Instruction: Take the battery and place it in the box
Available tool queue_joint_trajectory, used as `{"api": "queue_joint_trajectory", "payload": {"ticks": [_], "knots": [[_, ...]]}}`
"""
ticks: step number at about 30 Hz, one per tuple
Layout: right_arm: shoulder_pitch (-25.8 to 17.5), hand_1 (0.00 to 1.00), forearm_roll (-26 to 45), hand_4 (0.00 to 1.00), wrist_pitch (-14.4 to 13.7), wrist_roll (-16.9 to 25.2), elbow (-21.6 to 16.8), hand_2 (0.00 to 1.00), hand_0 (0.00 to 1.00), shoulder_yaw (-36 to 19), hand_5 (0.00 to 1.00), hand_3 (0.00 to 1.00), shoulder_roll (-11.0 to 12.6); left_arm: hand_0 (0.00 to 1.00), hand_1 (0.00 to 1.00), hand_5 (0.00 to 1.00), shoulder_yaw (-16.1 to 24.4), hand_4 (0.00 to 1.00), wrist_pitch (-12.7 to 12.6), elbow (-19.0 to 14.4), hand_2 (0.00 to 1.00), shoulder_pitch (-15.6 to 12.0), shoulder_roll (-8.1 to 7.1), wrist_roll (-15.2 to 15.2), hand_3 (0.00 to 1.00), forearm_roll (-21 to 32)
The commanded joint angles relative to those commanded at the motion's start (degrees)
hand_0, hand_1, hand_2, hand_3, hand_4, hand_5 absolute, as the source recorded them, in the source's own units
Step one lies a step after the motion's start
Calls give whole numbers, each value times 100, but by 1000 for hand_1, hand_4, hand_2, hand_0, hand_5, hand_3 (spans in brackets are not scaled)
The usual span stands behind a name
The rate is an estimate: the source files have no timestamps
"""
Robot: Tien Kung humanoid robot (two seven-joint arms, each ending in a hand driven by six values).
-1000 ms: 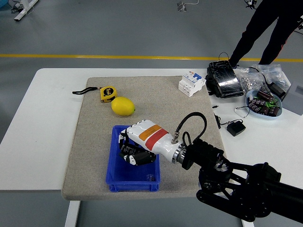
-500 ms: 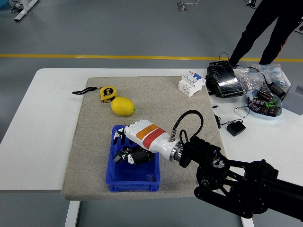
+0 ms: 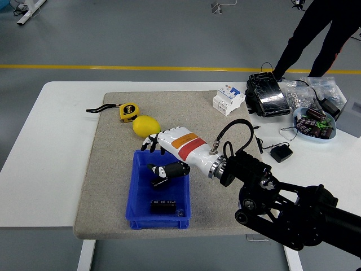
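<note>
The battery [image 3: 163,206] lies flat on the floor of the blue box [image 3: 139,186], in the box's lower part near its bottom edge, a little left of the frame's centre and low in it. Above it, the right hand [image 3: 167,155] hovers over the box's upper half with its fingers [image 3: 151,143] spread apart and its thumb [image 3: 164,171] extended, holding nothing and clear of the battery. The hand's white shell with an orange and red band leads back to the black right arm [image 3: 287,214], which enters from the lower right of the frame. Just above the hand sits a lemon [image 3: 144,123], with a yellow tape measure [image 3: 128,111] beside it toward the upper left, all on a grey mat [image 3: 107,169].
</note>
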State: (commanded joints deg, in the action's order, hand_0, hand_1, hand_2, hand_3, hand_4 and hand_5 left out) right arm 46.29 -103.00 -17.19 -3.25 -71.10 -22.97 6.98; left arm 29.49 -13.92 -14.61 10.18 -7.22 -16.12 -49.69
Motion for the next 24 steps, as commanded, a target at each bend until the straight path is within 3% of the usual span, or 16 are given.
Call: {"api": "queue_joint_trajectory", "payload": {"ticks": [7,8,13,14,15,19,20,24], "knots": [[-256,429,310,707,-193,-72,182,569,278,-705,266,666,271,562,572,603,4,636,-4,4,627,-40,5,6,585,-1],[-337,450,515,723,-267,-20,236,612,316,-829,273,662,336,563,576,604,15,636,0,5,630,-42,7,-2,585,-13],[-791,450,1483,723,-544,209,402,612,316,-1432,273,662,639,563,576,604,-17,636,3,4,630,-48,13,15,585,26],[-890,629,1744,843,-567,303,405,755,527,-1525,443,680,699,562,584,605,-13,636,1,6,629,-57,15,17,585,27],[-986,629,2005,843,-560,420,390,755,527,-1595,443,680,759,562,584,605,-16,636,-2,7,629,-69,19,20,585,33],[-1381,629,2936,843,-208,1109,252,755,527,-1797,443,680,1002,562,584,605,-16,636,-1,7,629,-90,47,17,585,15],[-1513,699,3197,998,-58,1282,192,815,650,-1868,684,839,1066,563,586,605,-16,636,2,7,632,-91,55,16,585,4],[-1903,699,4128,998,319,1674,-40,815,650,-2118,684,839,1199,563,586,605,-27,636,3,7,632,-83,69,28,585,5]]}}
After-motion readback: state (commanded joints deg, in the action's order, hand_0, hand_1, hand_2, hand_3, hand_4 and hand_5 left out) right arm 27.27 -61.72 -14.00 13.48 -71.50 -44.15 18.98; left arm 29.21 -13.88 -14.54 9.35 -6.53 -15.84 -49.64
